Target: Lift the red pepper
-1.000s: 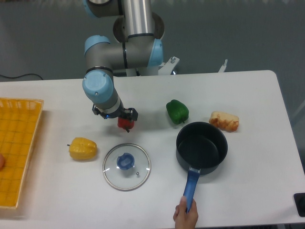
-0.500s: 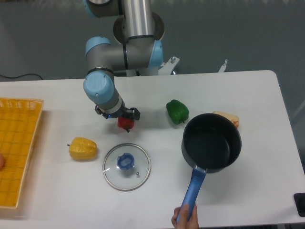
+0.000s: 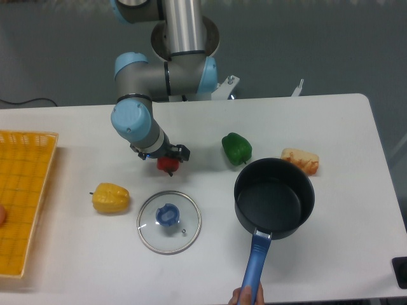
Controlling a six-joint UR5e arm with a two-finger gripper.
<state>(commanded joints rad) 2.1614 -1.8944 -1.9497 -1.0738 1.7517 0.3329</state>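
The red pepper [image 3: 168, 165] is a small glossy red shape just left of the table's middle, mostly covered from above by my gripper [image 3: 166, 157]. The gripper's dark fingers sit on either side of the pepper's top, still open. The pepper rests on the table. The arm's blue-capped wrist [image 3: 132, 122] reaches in from the upper left.
A yellow pepper [image 3: 110, 197] lies to the lower left and a green pepper [image 3: 236, 147] to the right. A glass lid [image 3: 169, 222] sits just below the gripper. A person's hand [image 3: 247, 296] holds a dark pot [image 3: 274, 199] by its blue handle. A bread piece [image 3: 300, 160] lies right; a yellow basket [image 3: 22, 197] stands at the left edge.
The hand has shifted the pot down and to the left, uncovering the bread. My gripper has edged slightly to the right, while the red pepper has stayed in place.
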